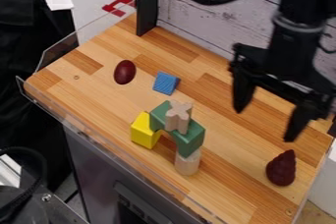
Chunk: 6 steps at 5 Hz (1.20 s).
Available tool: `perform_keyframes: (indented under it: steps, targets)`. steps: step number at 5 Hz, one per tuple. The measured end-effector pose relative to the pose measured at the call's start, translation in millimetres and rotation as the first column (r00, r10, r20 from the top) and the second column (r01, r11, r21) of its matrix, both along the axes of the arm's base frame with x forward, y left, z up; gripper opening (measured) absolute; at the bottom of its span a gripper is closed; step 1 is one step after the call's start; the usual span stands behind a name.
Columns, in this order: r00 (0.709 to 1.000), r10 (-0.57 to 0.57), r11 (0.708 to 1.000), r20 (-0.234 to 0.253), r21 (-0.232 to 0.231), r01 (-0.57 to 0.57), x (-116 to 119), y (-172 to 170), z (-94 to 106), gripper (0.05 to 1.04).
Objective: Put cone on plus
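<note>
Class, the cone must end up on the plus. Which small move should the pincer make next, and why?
Probably bring the open pincer over the dark red cone, ready to lower around it. The pincer holds nothing, and the cone is on the wooden table, apart from the plus atop the green arch.

Plus is set on arch, arch's R end on cyl.; cone is placed to R, block & egg behind, to L.

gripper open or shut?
Open. The gripper's two fingers stand wide apart, with nothing held between them.
</note>
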<state>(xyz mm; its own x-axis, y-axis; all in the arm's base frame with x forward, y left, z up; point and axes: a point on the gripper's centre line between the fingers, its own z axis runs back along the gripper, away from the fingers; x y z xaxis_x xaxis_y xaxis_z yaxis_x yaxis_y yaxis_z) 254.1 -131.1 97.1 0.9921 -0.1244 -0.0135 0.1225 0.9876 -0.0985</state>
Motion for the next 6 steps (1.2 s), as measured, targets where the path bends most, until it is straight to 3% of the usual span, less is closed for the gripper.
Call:
perform_keyframes:
  steps: [1,6]
  targets:
    - [1.000,-0.017,1.000,0.010,-0.009,0.017,5,-8,-2.8,0.999]
    - [0.995,-0.033,0.999,-0.099,-0.006,0.032,14,-18,-47.6,0.999]
